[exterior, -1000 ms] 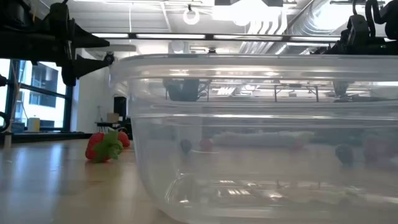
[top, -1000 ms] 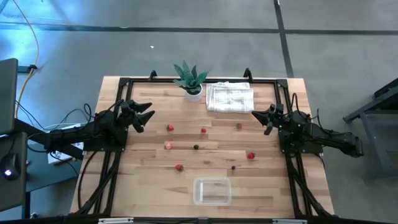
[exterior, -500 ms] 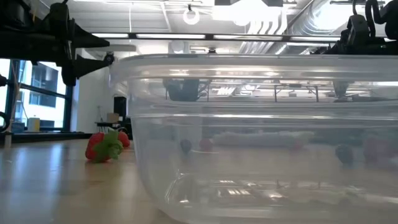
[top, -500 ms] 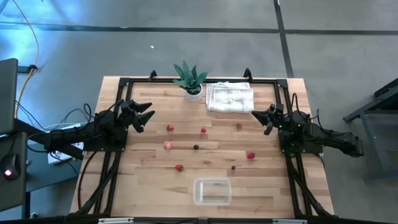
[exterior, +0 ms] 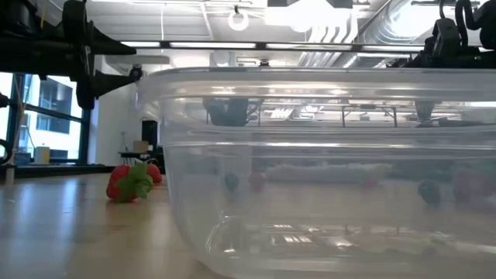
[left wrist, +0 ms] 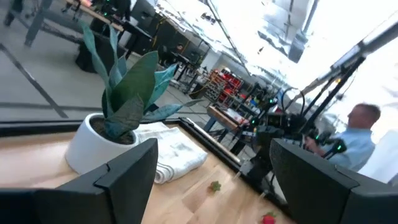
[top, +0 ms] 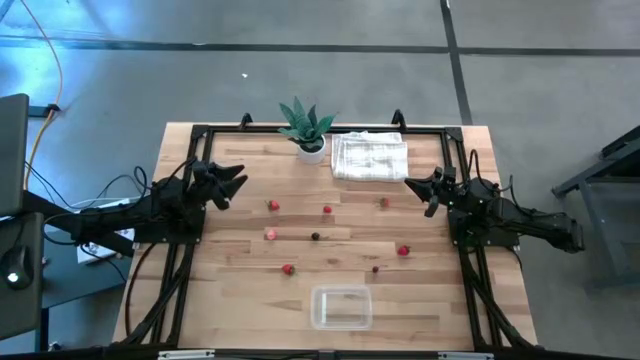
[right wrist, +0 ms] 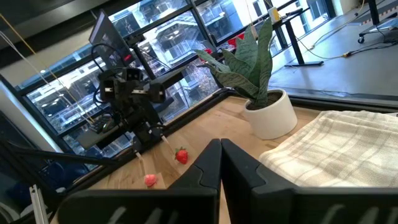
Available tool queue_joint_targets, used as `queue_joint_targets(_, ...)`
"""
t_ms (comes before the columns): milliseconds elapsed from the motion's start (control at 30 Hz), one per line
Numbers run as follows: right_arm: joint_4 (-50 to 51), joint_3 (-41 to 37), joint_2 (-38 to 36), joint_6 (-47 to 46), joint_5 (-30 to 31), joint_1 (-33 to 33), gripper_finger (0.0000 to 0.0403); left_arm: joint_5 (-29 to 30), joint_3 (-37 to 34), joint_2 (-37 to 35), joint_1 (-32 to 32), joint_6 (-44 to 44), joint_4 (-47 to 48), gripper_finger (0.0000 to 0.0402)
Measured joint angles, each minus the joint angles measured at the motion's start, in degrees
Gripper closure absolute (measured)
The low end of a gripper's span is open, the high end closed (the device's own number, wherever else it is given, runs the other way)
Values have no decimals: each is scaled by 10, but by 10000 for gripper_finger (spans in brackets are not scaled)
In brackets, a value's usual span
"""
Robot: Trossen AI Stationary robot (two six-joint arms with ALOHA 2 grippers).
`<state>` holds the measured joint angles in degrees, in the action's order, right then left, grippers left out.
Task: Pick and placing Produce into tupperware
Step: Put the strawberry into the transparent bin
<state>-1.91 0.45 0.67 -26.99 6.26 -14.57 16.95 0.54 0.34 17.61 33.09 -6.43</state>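
Hovering open-jawed and empty at the table's left edge, the left gripper (top: 228, 184) would do best centring over the nearest red produce (top: 273, 205), while the tupperware (top: 341, 306) sat empty near the front and the right gripper (top: 429, 190) waited closed.

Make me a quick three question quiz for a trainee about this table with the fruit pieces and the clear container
1. True or false: the clear container already holds a fruit piece.
2. Which gripper is open? A) left gripper B) right gripper C) both
3. Fill in: in the high view, the folded white cloth lies just beside the ____.

Key:
1. False. It is empty; the fruit pieces, such as the red one nearest it, lie on the wooden table.
2. A. The left gripper is open; the right is shut and holds nothing.
3. Potted plant, at the table's far edge.
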Motion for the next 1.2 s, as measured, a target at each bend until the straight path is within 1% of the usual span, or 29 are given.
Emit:
queue_joint_targets(200, 0, 0, 0, 0, 0, 0, 402, 1, 0, 0, 0, 45, 0, 103)
queue_joint_targets(400, 0, 0, 0, 0, 0, 0, 402, 3, 0, 0, 0, 72, 1, 103)
queue_joint_targets(800, 0, 0, 0, -2, 1, 0, 402, 17, 0, 0, 0, 76, 6, 103)
queue_joint_targets(1033, 0, 0, 0, -2, 1, 0, 402, 11, 0, 0, 0, 77, 6, 103)
queue_joint_targets(1067, 0, 0, 0, -12, 2, 0, 402, 6, 0, 0, 0, 77, 6, 103)
queue_joint_targets(1133, -5, 0, 0, -60, 13, 0, 402, -11, 0, 0, 0, 81, 5, 103)
queue_joint_targets(1200, -14, 1, 0, -104, 25, 0, 402, -34, 0, 0, 0, 101, 5, 105)
